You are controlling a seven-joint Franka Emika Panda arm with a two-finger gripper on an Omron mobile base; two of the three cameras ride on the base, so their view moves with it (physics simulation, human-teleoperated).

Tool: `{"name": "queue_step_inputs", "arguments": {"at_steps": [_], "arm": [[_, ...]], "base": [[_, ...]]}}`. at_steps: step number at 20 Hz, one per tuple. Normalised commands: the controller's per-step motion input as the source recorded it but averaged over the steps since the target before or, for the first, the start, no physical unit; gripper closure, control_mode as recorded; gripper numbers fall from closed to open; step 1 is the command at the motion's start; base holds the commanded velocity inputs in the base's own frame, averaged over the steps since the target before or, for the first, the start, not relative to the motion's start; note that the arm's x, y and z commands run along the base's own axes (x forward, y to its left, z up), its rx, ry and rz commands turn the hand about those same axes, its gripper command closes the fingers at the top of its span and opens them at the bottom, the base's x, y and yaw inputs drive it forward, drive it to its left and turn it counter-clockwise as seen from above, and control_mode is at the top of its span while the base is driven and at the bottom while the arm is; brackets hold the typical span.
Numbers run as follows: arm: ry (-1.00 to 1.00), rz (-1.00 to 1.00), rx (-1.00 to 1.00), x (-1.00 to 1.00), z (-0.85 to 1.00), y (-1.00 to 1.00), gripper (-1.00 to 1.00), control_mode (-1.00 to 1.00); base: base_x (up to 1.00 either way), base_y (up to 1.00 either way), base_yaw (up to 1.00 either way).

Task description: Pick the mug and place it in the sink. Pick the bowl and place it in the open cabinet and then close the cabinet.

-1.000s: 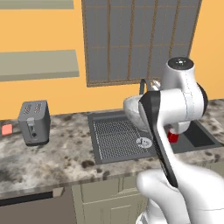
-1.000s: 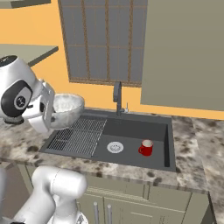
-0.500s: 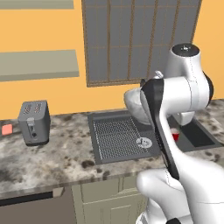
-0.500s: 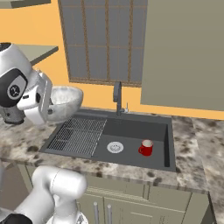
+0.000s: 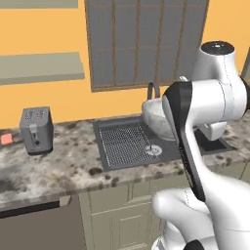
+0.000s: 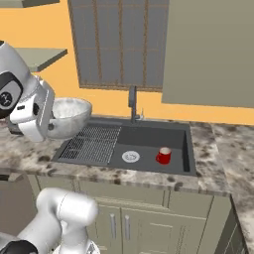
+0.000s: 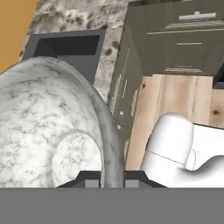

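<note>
Our two-finger gripper (image 7: 108, 181) pinches the rim of the large grey-white marbled bowl (image 6: 68, 117), one dark finger (image 7: 91, 183) inside the wall and the other outside it. We carry the bowl in the air above the left end of the dark grey recessed sink (image 6: 149, 153), over its ribbed drainer section (image 6: 94, 144), with clear space between its underside and the drainer. From the left base camera we see part of the bowl (image 5: 155, 114) behind our own dark forearm, near the dark curved faucet (image 5: 153, 89).

The bowl is wide, round and shiny, with a thick rim and a paler flat circle at its bottom; it sits roughly level.

The small red mug (image 6: 163, 156) stands upright in the deep basin of the sink, to the right of the round drain (image 6: 130, 157) and well apart from the bowl.

The speckled stone counter (image 5: 63, 161) runs to both sides of the sink, with a grey toaster (image 5: 36, 130) far to the left. Behind the sink we face an orange wall (image 5: 49, 100) and a dark gridded window (image 5: 146, 41). The grey-green upper wall cabinet (image 6: 211, 49) hangs above the right end of the sink.
</note>
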Motion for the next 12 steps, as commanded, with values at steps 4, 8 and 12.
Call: {"name": "queue_step_inputs", "arguments": {"at_steps": [4, 8, 12], "arm": [[0.00, 0.00, 0.00, 0.00, 0.00, 0.00, 1.00, 1.00], [0.00, 0.00, 0.00, 0.00, 0.00, 0.00, 1.00, 1.00], [0.00, 0.00, 0.00, 0.00, 0.00, 0.00, 1.00, 1.00]], "base": [[-1.00, 0.42, -0.46], [-0.63, 0.06, -0.64], [-0.17, 0.00, -0.76]]}}
